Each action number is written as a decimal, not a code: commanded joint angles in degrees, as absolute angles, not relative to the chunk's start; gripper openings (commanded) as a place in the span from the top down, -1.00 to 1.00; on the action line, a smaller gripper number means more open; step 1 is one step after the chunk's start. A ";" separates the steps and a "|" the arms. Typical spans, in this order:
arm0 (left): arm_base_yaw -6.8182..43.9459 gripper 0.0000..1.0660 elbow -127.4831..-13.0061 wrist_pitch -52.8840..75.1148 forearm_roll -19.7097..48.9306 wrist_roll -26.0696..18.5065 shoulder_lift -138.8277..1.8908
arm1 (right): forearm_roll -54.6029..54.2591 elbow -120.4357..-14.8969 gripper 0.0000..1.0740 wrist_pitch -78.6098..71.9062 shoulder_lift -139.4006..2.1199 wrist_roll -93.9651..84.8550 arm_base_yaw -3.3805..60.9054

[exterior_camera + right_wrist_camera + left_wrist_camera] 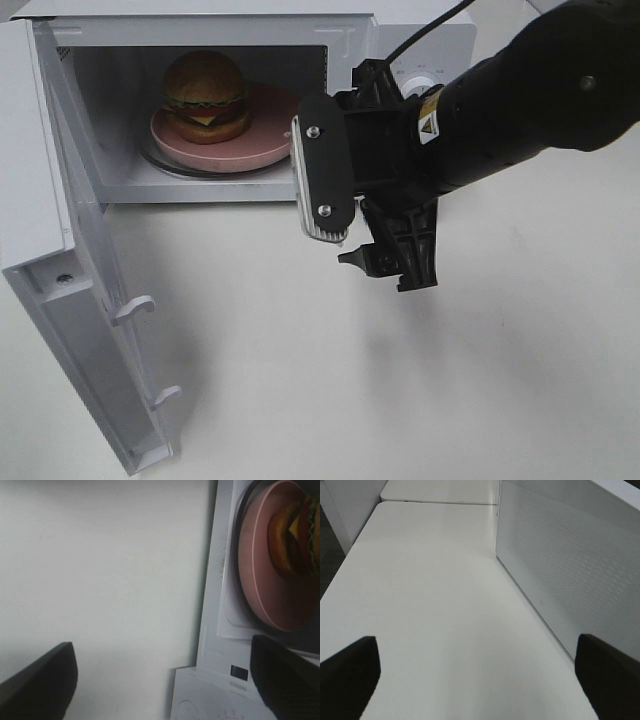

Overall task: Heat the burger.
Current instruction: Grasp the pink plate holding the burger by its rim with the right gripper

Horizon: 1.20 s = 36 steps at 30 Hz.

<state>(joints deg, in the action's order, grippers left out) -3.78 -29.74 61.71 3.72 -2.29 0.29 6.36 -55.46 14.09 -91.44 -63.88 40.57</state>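
The round burger with its domed golden-brown bun, green lettuce and dark filling (205, 93) sits inside the white box-shaped microwave oven (215, 22), on a round pink plate (262, 152). It is set toward the plate's left side, so a broad band of pink shows on the right. The plate rests on a clear glass turntable (165, 163), and its near rim comes close to the front sill of the cavity. The oven's white door (80, 300) stands wide open on its left hinge and swings out toward the near left. Two hooked latches (135, 310) stick out from its free edge into the space in front of the oven. The black right hand (358, 222) hangs just outside the right end of the opening with its fingers spread wide and nothing between them. From above, its silver-padded finger (322, 170) overlaps the plate's right rim. The right wrist view (160, 680) shows one finger over the sill and the other over the flat white worktop (300, 380). Between the door's edge and this arm, the worktop runs as a broad plain stretch toward the near side. The left hand (480, 680) does not show from above. Its own camera shows its fingers spread apart and holding nothing, low over the worktop and alongside the outer face of the oven's open door.
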 commanded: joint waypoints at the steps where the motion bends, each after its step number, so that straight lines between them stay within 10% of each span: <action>1: -3.90 -0.84 -29.56 61.19 4.07 -2.35 0.69 | 7.05 -57.58 -0.68 14.27 -93.45 -62.91 40.97; 36: -3.90 -0.84 -29.56 61.19 4.07 -2.35 0.69 | 10.03 -70.93 -0.64 12.83 -106.63 -59.01 40.97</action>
<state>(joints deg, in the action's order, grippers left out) -3.78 -29.74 61.71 3.72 -2.29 0.29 9.68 -70.47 12.61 -106.51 -59.64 40.79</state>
